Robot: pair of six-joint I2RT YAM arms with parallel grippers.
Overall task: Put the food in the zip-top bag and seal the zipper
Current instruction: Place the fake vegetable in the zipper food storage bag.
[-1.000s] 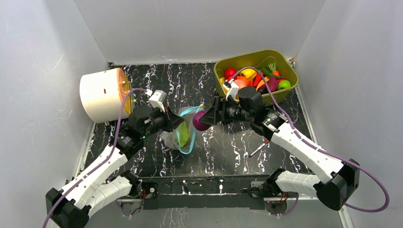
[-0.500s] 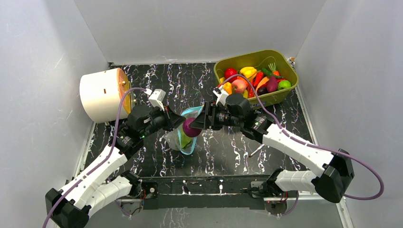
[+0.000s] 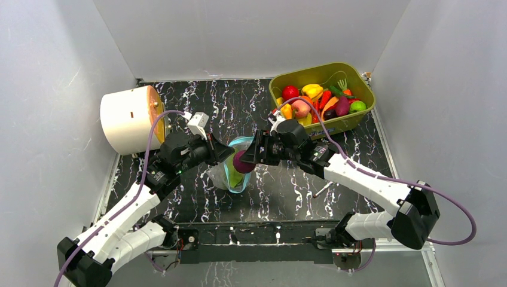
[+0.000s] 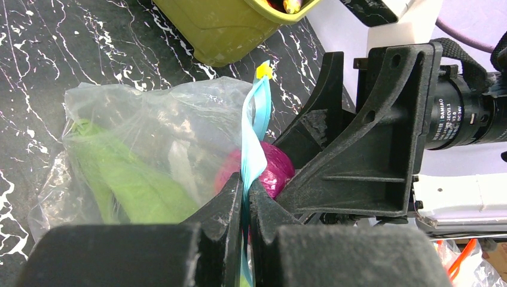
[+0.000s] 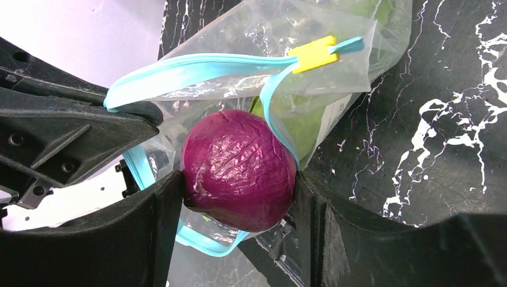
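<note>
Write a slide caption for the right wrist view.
Right gripper holds a purple plastic toy onion at the clear floppy zip-top bag's open mouth.

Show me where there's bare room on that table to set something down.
Bare table at the back between the white drum and green tub, and in front between bag and pen. Crowded around the bag, where both arms meet.

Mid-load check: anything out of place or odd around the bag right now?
Bagging looks normal: right gripper holds the purple onion at the zip-top bag mouth, left gripper pinches the zipper. Only stray: a thin pen lying loose on the table.
</note>
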